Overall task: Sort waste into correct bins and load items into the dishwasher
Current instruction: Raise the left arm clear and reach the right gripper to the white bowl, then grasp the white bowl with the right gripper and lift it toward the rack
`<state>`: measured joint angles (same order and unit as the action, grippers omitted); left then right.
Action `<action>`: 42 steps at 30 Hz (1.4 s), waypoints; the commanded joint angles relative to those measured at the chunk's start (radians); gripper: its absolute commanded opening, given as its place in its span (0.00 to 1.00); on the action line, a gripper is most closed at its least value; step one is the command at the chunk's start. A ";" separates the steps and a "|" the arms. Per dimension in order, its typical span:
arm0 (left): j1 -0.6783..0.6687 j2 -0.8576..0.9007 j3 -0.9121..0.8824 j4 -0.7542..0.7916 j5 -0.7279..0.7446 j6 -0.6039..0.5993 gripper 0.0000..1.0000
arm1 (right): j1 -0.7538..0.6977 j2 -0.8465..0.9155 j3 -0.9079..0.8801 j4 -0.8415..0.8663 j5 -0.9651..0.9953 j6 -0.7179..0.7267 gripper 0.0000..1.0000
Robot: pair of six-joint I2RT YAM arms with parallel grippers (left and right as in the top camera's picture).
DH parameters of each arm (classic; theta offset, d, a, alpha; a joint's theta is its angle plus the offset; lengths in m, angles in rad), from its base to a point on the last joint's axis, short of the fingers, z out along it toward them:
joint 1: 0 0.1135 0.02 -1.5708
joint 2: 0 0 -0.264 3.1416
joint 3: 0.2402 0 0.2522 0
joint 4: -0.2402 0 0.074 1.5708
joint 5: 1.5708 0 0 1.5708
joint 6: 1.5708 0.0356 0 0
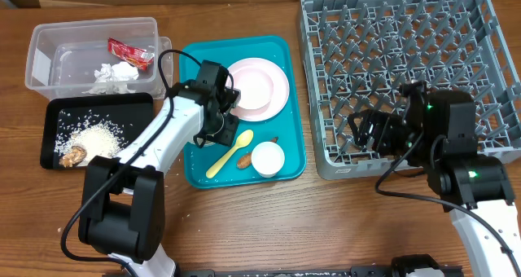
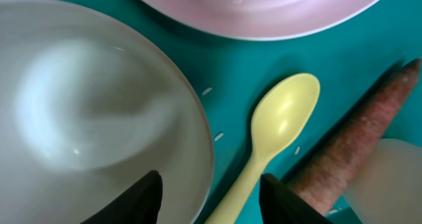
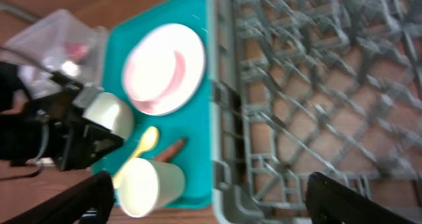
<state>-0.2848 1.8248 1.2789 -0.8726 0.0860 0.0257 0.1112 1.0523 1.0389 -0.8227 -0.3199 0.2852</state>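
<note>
yellow spoon [image 1: 229, 155] diagonal, scoop toward plate [image 1: 267, 81]

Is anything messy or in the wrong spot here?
Yes. A few rice grains lie loose on the teal tray beside the spoon, rather than in the black tray. The carrot stick also lies there, though it is waste.
</note>
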 commanded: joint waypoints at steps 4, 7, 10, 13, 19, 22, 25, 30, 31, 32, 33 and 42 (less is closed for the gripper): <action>0.053 0.005 0.314 -0.181 0.019 -0.063 0.53 | 0.178 0.030 0.122 0.144 0.047 0.033 0.92; 0.115 0.005 0.489 -0.298 0.029 -0.093 0.56 | 0.302 0.100 0.122 0.256 0.145 0.078 0.92; 0.182 0.005 0.619 -0.373 0.041 -0.093 0.60 | 0.397 0.227 0.124 0.374 0.166 0.134 0.89; 0.261 0.005 0.704 -0.408 0.038 -0.092 0.65 | 0.479 0.393 0.159 0.498 0.155 0.206 0.84; 0.357 0.005 0.705 -0.426 0.038 -0.091 0.69 | 0.619 0.742 0.433 0.398 0.256 0.212 0.82; 0.376 0.006 0.702 -0.440 0.037 -0.079 0.69 | 0.665 0.878 0.563 0.288 0.332 0.223 0.80; 0.376 0.006 0.702 -0.447 0.036 -0.074 0.69 | 0.689 0.958 0.606 0.238 0.384 0.294 0.75; 0.376 0.006 0.702 -0.447 0.034 -0.074 0.69 | 0.694 1.033 0.606 0.230 0.368 0.341 0.69; 0.376 0.006 0.702 -0.447 0.034 -0.073 0.70 | 0.694 1.042 0.605 0.232 0.361 0.341 0.67; 0.376 0.006 0.702 -0.447 0.031 -0.074 0.70 | 0.694 1.054 0.605 0.238 0.350 0.341 0.64; 0.376 0.006 0.701 -0.447 0.027 -0.074 0.70 | 0.694 1.058 0.605 0.241 0.344 0.341 0.63; 0.376 0.006 0.699 -0.447 -0.001 -0.074 0.69 | 0.694 1.132 0.605 0.251 0.277 0.375 0.35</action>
<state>0.0921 1.8332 1.9755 -1.3174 0.1001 -0.0528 0.8066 2.1578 1.6127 -0.5705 -0.0181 0.6422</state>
